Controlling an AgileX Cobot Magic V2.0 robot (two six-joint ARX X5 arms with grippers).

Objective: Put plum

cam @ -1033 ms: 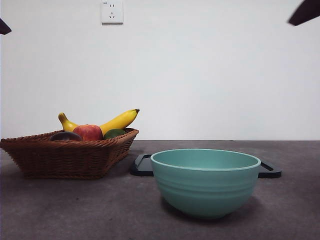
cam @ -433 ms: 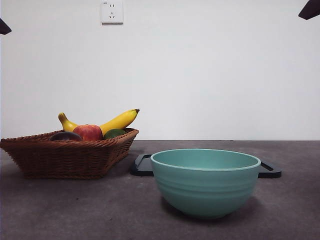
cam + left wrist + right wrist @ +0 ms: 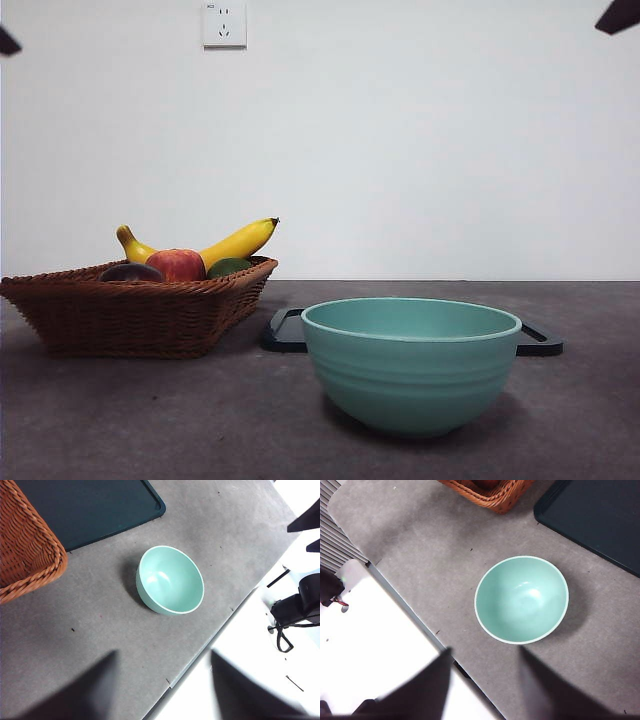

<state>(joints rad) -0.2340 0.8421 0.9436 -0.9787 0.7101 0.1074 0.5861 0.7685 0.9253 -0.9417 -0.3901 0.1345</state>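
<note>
Risk here sits mostly in the crowded basket [image 3: 130, 310]. From the front, the plum [image 3: 130, 272] lies low inside it, touching the red apple [image 3: 177, 264], with a green fruit [image 3: 229, 266] and a banana [image 3: 235, 242] just behind. Only the plum's dark top shows over the woven rim, so fingers coming down could close on the apple by mistake, or catch the rim and drag the basket across the tabletop [image 3: 150, 420].

Both arms wait high above the tabletop, far from the plum. The left gripper [image 3: 162, 682] has its 2 fingers about half open and closing with nothing between them; below it lie the teal bowl [image 3: 170, 580], a corner of the basket and the dark tray [image 3: 90, 507]. The right gripper [image 3: 485, 680] is likewise partly open and empty, with the bowl almost directly beneath its fingers. Neither wrist view shows the plum itself, so the approach would probably begin half blind.

The plum's skin looks smooth and glossy, so a shallow pinch on its rounded top may squirt it sideways among its neighbours. If the bowl is the goal, which the task does not say, a release from too high could make the fruit bounce out or nudge the bowl.
</note>
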